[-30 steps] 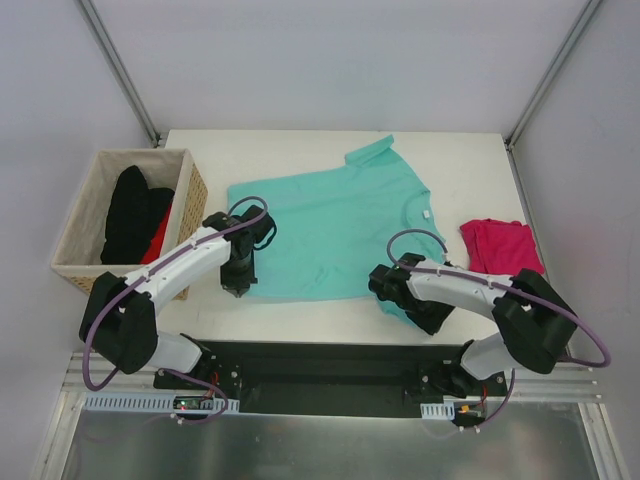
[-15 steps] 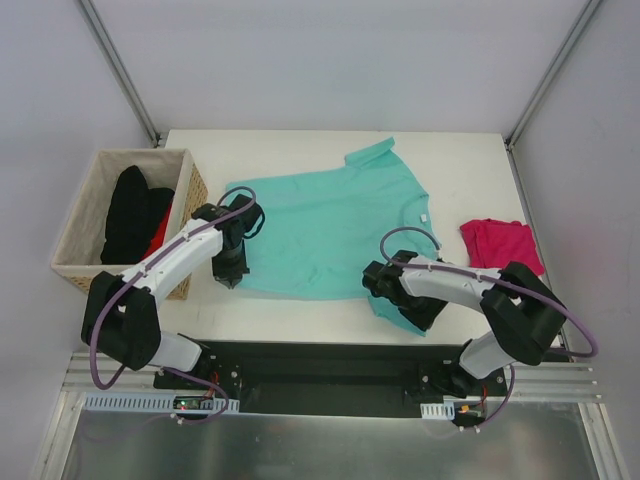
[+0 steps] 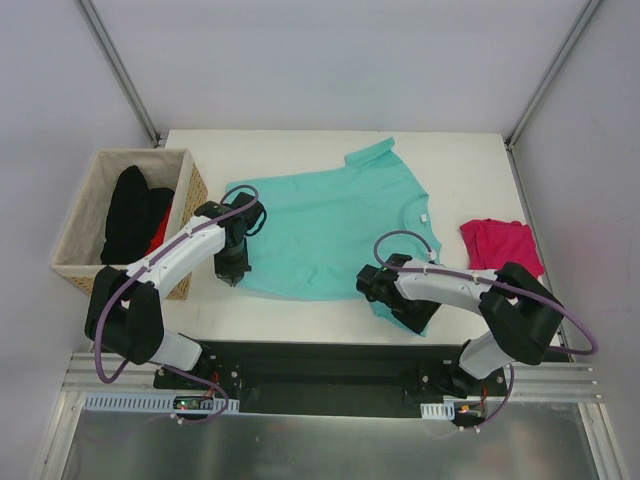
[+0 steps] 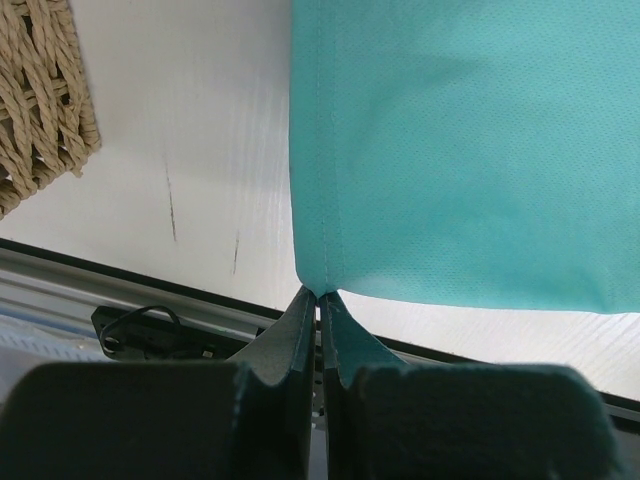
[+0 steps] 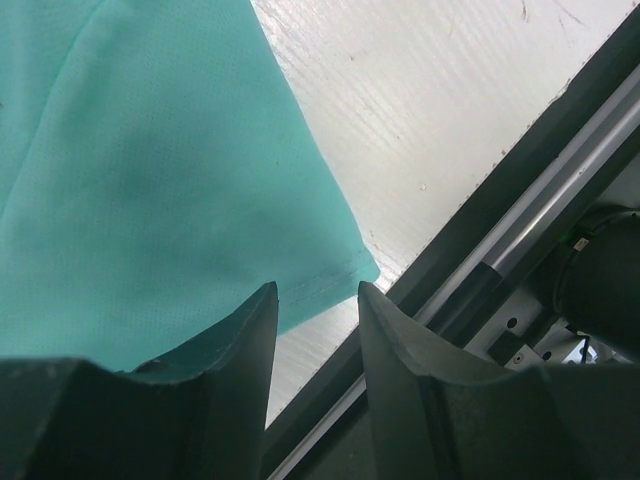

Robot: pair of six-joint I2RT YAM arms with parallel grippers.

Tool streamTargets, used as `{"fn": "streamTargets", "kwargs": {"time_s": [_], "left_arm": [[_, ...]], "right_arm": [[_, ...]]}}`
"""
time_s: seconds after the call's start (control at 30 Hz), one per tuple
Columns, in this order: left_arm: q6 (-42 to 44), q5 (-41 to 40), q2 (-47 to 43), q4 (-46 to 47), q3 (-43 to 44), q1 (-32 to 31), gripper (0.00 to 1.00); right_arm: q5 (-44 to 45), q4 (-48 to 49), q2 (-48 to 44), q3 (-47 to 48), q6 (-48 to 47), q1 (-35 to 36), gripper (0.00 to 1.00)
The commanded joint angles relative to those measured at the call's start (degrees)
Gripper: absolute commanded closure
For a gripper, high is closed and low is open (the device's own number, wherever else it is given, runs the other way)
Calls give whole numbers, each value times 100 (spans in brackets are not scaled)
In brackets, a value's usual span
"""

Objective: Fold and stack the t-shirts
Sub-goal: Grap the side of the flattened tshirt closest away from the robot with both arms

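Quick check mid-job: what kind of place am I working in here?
Likely a lab test cell, not a home: a white table boxed in by plain white panels on metal struts, a black mounting rail at its near edge, and a wicker basket of clothes.

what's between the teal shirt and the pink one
Only a bare strip of white table separates the teal t-shirt from the magenta-pink t-shirt; the top external view shows it.

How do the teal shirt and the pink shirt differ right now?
The teal shirt lies spread out across mid-table; the pink shirt sits in a compact bundle near the right edge. Teal covers far more table than pink. The left gripper is shut on teal's near-left corner; no gripper touches pink. Both are plain cloth on the white table.
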Motion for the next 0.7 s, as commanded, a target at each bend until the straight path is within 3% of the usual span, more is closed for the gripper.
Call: {"fn": "streamTargets", "kwargs": {"time_s": [0.0,0.53,0.67], "left_arm": [[50,41,-37,-108,99,21,100],[32,14,-195,-196,55,21,100],[6,-3,-230,-222,20,21,100]], "right_arm": [[-153,-194,-117,-191,265,17,59],[-452,211,-196,-745,415,25,59],[-479,325,-187,-806,432,17,71]]}}
